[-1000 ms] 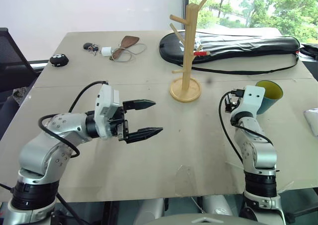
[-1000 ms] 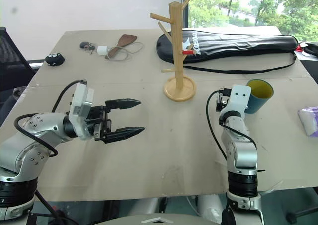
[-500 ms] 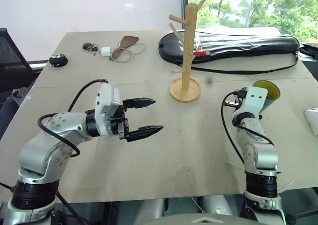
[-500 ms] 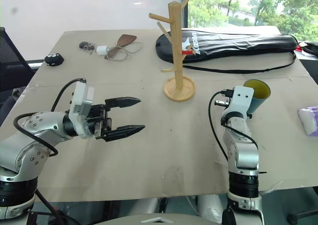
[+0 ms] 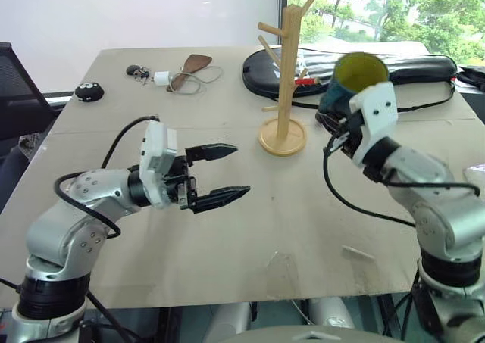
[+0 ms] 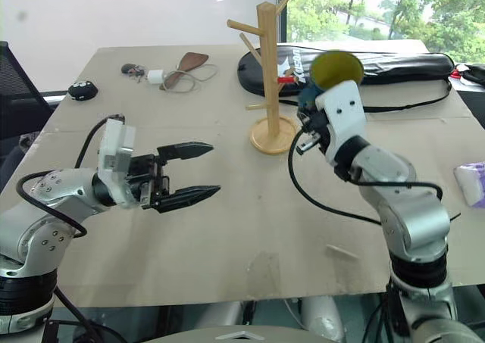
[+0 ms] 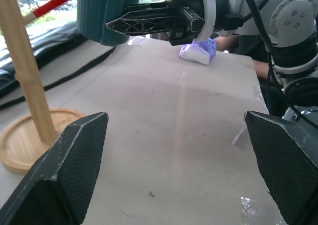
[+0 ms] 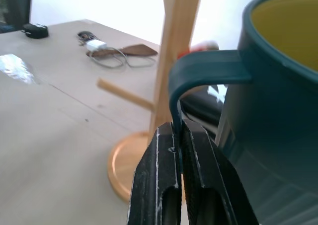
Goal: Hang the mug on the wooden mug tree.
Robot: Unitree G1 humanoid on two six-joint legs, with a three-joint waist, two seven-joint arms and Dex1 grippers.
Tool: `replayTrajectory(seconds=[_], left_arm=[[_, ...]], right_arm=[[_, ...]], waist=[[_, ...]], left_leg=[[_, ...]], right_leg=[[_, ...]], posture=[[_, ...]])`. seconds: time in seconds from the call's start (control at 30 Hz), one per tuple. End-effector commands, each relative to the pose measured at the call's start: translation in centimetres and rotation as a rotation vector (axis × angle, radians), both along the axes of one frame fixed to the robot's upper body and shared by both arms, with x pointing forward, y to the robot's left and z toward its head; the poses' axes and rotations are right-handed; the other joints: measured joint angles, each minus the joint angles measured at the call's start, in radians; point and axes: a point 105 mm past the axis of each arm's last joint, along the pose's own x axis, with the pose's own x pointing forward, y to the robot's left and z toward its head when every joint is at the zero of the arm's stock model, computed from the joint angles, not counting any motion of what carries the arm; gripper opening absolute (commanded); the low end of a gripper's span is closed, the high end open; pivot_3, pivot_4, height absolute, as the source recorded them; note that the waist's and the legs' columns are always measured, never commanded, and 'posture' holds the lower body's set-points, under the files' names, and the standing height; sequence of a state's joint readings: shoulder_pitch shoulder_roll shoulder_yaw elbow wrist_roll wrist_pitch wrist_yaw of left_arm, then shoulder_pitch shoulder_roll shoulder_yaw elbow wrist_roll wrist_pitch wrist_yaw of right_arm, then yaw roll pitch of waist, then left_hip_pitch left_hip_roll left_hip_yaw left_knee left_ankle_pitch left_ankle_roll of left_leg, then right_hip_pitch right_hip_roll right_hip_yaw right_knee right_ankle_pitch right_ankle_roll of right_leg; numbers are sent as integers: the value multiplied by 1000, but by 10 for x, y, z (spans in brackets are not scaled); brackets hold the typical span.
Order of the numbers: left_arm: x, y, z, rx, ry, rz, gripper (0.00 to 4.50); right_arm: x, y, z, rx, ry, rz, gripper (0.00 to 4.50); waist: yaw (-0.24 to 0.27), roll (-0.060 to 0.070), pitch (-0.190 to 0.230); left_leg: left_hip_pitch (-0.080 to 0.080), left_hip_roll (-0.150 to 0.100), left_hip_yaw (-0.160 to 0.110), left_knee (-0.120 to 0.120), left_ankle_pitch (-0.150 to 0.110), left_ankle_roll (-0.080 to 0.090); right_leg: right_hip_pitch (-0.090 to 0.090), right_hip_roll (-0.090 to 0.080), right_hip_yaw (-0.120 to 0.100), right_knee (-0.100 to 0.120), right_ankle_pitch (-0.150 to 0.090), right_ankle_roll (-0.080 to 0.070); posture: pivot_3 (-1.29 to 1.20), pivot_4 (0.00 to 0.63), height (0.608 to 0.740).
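From the head views, the right gripper point(image 5: 333, 123) is now carrying the mug point(image 5: 350, 79) up off the table point(image 5: 227, 275) to just right of the wooden mug tree point(image 5: 286, 78), so hanging looks next, while the left gripper point(image 5: 220, 175) is hovering with jaws spread and empty. In the right wrist view, the fingers point(image 8: 166, 180) are clamping the mug's handle point(image 8: 198, 78). In the left wrist view, pale tabletop is stretching right toward a purple packet point(image 7: 198, 51), windows beyond.

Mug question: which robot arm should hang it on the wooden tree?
The right one. Its gripper is already pinching the mug by the handle, lifted up beside the mug tree. The left gripper is open, empty and farther away.
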State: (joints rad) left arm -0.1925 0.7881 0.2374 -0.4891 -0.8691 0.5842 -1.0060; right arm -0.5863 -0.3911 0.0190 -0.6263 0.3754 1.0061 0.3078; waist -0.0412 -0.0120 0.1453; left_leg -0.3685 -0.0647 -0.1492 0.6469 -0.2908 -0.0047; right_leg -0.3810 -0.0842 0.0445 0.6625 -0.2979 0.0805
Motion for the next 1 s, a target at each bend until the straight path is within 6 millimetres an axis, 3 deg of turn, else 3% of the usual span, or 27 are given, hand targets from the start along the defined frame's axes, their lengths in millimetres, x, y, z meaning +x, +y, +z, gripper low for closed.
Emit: replayTrajectory(seconds=[0.03, 0.37, 0.73, 1.0], left_arm=[[-5, -1, 9, 1, -51, -1, 4500], [-10, -2, 8, -4, -62, 34, 4500], [-15, 5, 6, -10, -60, 83, 4500], [-17, 4, 8, -10, -62, 99, 4500]], right_arm=[[-1, 9, 11, 9, 21, 71, 11], [12, 4, 12, -63, 100, 157, 11], [14, 22, 23, -63, 94, 250, 11], [11, 24, 24, -59, 100, 236, 11]], waist=[[0, 0, 0], [0, 0, 0], [-2, 0, 0], [0, 0, 0]], left_leg=[[0, 0, 0, 0, 0, 0], [-3, -1, 0, 0, 0, 0], [-14, 0, 0, 3, 0, 0], [-15, -1, 0, 3, 0, 0]], right_leg=[[0, 0, 0, 0, 0, 0], [-2, -1, -1, 0, 0, 0], [-14, -2, 0, 1, 1, 0], [-14, -2, -1, 1, 1, 0]], posture=[[0, 150, 738], [0, 150, 738], [0, 150, 738], [0, 150, 738]])
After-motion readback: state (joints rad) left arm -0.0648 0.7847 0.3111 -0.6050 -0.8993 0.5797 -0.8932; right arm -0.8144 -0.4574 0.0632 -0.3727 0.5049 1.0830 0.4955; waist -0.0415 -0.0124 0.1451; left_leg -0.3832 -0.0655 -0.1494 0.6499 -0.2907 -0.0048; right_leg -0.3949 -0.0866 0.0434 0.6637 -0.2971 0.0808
